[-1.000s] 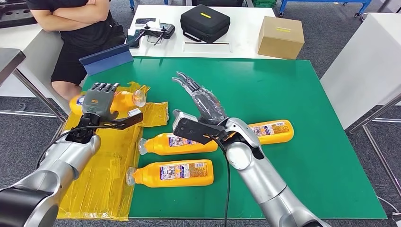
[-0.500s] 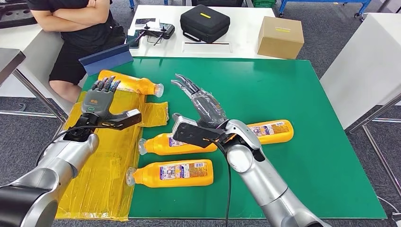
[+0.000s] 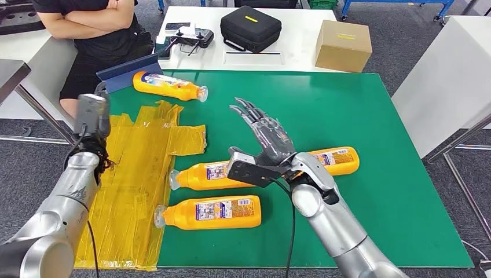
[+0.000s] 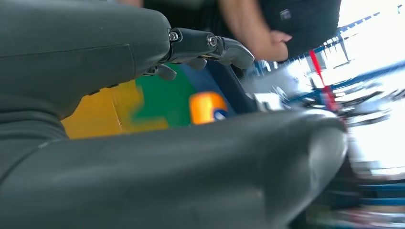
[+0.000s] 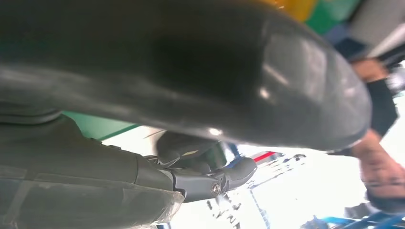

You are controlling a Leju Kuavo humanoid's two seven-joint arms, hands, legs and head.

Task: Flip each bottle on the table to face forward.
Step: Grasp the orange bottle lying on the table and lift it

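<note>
Green matting (image 3: 347, 116) covers the work table, a crinkled yellow plastic sheet (image 3: 139, 174) taped along its left side, white tables and grey carpet behind. Head view: four orange bottles, smooth long plastic with printed labels and clear caps. Far bottle (image 3: 168, 85) lies near the back-left edge beside a blue board (image 3: 128, 73), label up. Middle bottle (image 3: 215, 176) and near bottle (image 3: 211, 212) lie parallel, caps toward the sheet, labels showing. Fourth bottle (image 3: 333, 161) lies behind the right forearm, label partly visible. Right hand (image 3: 267, 136) hovers above the mat, fingers spread and straight, holding nothing. Left hand (image 3: 92, 113) is raised at the table's left edge, edge-on to the camera — fingers hidden here. A seated person (image 3: 92, 29), arms folded, sits past the far corner; black case (image 3: 251, 28) and cardboard box (image 3: 344, 45) rest on the white table.

Left wrist view: blurred. Grey thumb and dark fingers (image 4: 215, 45) stand apart with nothing between them — released. An orange bottle end (image 4: 208, 107) shows beyond on green.

Right wrist view: grey cover and a dark fingertip (image 5: 234, 174), nothing gripped.

Judgement: between flips, both hands free. Most labels appear to face up; the fourth bottle looks the likeliest candidate. Next move calls for the right hand to drop over its rounded body and roll it, minding the slick plastic.
</note>
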